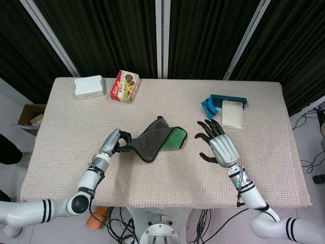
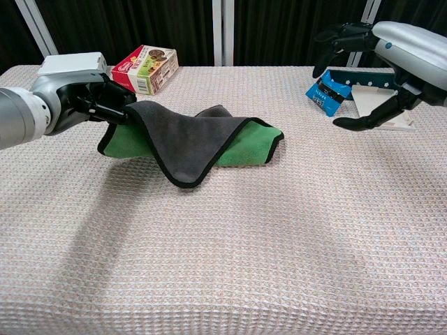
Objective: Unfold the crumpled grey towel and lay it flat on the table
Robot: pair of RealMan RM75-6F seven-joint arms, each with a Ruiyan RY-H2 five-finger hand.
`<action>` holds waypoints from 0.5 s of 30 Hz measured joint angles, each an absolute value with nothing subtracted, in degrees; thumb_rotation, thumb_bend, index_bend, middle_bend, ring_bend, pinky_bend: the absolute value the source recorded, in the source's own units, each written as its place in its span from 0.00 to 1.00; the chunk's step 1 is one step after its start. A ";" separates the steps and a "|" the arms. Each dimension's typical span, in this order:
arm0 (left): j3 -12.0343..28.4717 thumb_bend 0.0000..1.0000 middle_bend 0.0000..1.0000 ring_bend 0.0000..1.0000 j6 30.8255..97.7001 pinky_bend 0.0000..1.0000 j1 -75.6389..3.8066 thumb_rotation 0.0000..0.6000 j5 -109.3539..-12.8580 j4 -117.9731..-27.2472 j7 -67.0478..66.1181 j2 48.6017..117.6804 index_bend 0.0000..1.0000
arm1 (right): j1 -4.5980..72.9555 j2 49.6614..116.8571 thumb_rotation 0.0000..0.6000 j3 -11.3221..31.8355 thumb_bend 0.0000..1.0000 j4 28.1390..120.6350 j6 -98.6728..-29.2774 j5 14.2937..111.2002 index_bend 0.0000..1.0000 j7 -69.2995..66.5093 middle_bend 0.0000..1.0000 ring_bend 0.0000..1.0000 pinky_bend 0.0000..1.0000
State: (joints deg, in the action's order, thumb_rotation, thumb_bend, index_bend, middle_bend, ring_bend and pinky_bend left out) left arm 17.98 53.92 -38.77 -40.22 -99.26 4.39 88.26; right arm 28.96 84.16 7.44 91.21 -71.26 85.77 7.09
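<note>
From the head view, the table (image 1: 167, 183), covered with a beige waffle-weave cloth, carries the crumpled grey towel with black edging and a green underside (image 1: 158, 140) near its middle, folded over itself so that a green patch shows at its right. The left hand (image 1: 116, 141) grips the towel's left corner, fingers curled around the fabric. The right hand (image 1: 217, 144) sits to the right of the towel, apart from it, fingers spread wide and holding nothing. At the far edge stand a white rectangular box (image 1: 90, 86) and, just beside it, a red and green printed carton (image 1: 125, 86); toward the far right lie a dark blue tray (image 1: 231, 99), a blue packet (image 1: 208, 108) at its left end and a cream flat card (image 1: 233, 114) below it. From the chest view, the left hand (image 2: 94, 101) holds the towel's (image 2: 185, 136) corner lifted a little above the table (image 2: 230, 265), while the rest of the cloth sags down and rests on the surface, grey side up with green showing under the fold on both sides. The right hand (image 2: 367, 66) hovers above the table at the right, well apart from the towel, its dark fingers (image 2: 360, 120) splayed and empty, in front of the blue packet (image 2: 325, 91). The printed carton (image 2: 144, 68) and the white box (image 2: 72, 64) stand behind the left hand.
</note>
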 measured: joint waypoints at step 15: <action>18.90 0.42 0.67 0.53 51.09 0.26 -39.11 1.00 -37.86 -98.24 6.53 88.62 0.71 | 33.86 89.33 1.00 7.06 0.09 86.93 -64.91 87.53 0.40 6.39 0.09 0.00 0.01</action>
State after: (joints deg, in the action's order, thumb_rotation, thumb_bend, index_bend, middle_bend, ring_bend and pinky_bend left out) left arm 18.90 51.09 -39.11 -37.86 -98.24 6.53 88.62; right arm 33.86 89.33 7.06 86.93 -64.91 87.53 6.39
